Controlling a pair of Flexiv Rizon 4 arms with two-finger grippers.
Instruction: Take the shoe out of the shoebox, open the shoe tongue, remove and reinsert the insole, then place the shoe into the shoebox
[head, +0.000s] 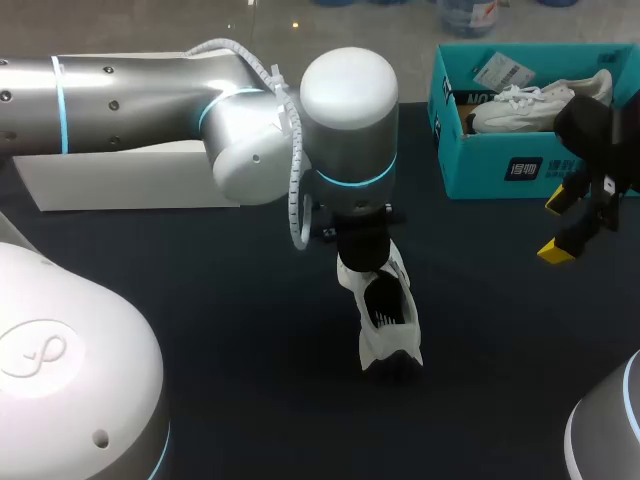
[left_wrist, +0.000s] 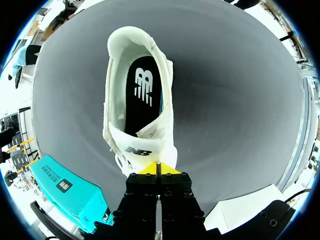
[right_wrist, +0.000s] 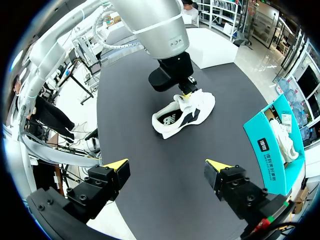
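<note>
A white shoe (head: 388, 325) lies mid-table, its black insole (left_wrist: 145, 90) showing inside the opening. My left gripper (left_wrist: 157, 169) comes straight down on it, its yellow tips pressed together on the shoe tongue (left_wrist: 142, 142) at the front of the opening. From the right wrist view, the left gripper (right_wrist: 187, 93) sits on top of the shoe (right_wrist: 197, 107). The teal shoebox (head: 500, 165) stands at the far right with a second white shoe (head: 530, 105) in it. My right gripper (head: 560, 225) hangs open in front of the box, holding nothing.
A white lid (head: 120, 175) lies at the far left, behind my left arm. Dark tabletop (head: 250, 380) surrounds the shoe on all sides. The shoebox (right_wrist: 270, 145) is beside my right gripper (right_wrist: 167, 165).
</note>
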